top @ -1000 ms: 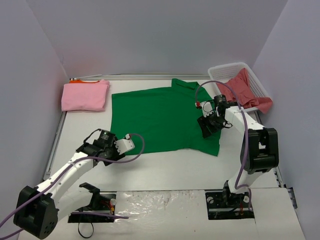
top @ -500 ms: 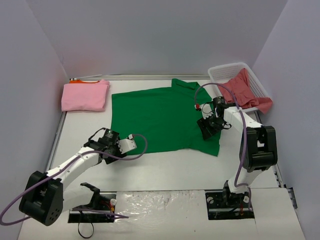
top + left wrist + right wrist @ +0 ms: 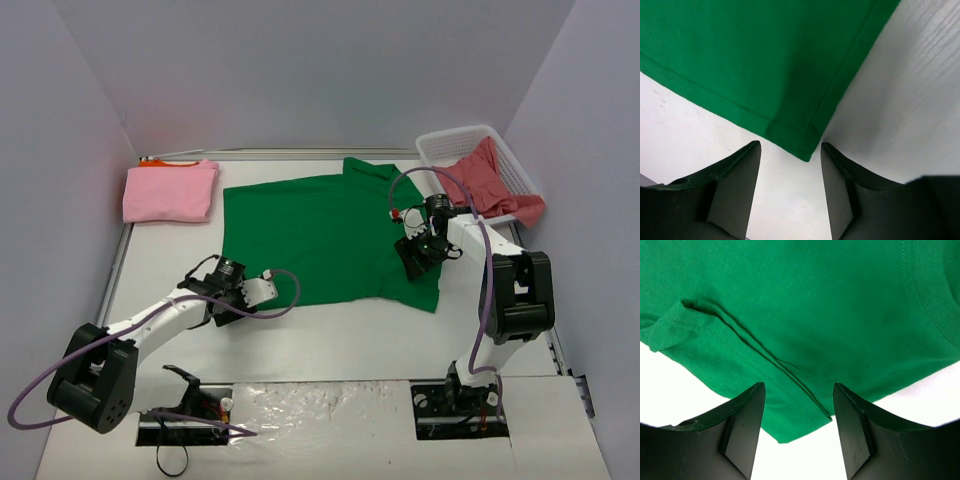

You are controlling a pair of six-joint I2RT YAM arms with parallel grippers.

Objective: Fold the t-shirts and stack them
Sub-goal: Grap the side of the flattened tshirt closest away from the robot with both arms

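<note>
The bright green t-shirt (image 3: 320,235) lies spread flat in the middle of the table. My left gripper (image 3: 225,293) is open just above its near left corner; in the left wrist view the corner (image 3: 800,142) lies between the open fingertips of the gripper (image 3: 790,146). My right gripper (image 3: 413,255) is open over the shirt's right sleeve; its wrist view shows the gripper (image 3: 798,387) with the sleeve edge (image 3: 790,415) between the jaws. The light pink shirt (image 3: 170,190) lies folded at the back left on the orange one (image 3: 158,161). The coral red shirt (image 3: 490,178) hangs out of the basket.
The white lattice basket (image 3: 455,140) stands at the back right corner. Purple-grey walls close in the table on the left, back and right. Bare white table (image 3: 330,335) lies between the green shirt and the arm bases.
My left gripper has come down a little at the green shirt's near left corner. The right gripper has hardly moved. The shirts lie as before.
</note>
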